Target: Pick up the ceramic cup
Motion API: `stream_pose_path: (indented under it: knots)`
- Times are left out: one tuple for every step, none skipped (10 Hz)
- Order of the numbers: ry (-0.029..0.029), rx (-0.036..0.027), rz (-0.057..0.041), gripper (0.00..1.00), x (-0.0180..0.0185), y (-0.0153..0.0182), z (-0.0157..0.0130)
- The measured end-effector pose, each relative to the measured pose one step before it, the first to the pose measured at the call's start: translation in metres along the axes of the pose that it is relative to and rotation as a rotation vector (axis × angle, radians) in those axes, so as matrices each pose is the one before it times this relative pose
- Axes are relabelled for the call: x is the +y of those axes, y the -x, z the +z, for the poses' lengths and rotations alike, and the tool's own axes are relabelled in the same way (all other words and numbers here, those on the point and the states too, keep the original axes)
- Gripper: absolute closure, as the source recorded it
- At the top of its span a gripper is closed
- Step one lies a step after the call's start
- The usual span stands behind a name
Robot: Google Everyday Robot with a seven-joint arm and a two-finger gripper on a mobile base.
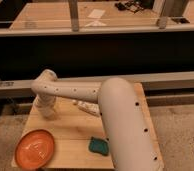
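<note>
White tubular arm (122, 125) dotted with small dark screws (136, 104) ends in a hand (45, 108) at left.

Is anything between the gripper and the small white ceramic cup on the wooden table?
Nothing visible does. The gripper is down at the far left corner of the wooden table, hiding the ceramic cup; the orange plate, green sponge and white carton lie aside.

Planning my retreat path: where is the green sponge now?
The green sponge lies near the table's front edge, right of the orange plate; the gripper is at the table's far left.
</note>
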Motion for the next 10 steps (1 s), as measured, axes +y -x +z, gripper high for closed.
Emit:
stream_pose_path:
  knots:
    - [0.00224,-0.00110,-0.00372,0.33,-0.00218,0.00188,0.00086]
    - [0.00160,-0.00076,0.00030,0.33,-0.00059,0.00022,0.00072]
    - [0.00300,-0.00037,0.00293,0.33,0.00123,-0.00103,0.00072]
    - [0.00243,-0.00097,-0.00032,0.33,-0.00032,0.00008,0.00025]
    - [0.00449,-0.00139,-0.00566,0.38,-0.00127,0.00262,-0.00108]
    - [0.00053,-0.00026,-0.00272,0.45,-0.00150,0.00115,-0.00318]
    - [0.00402,-0.00021,-0.00248,0.52,0.00029,0.00109,-0.00179]
    - [0.00121,-0.00061,-0.00013,0.54,-0.00028,0.00044,-0.00124]
    - [0.00183,-0.00019,-0.00030,0.54,-0.00027,0.00019,-0.00080]
    - [0.00263,-0.00094,-0.00183,0.54,0.00004,0.00029,-0.00025]
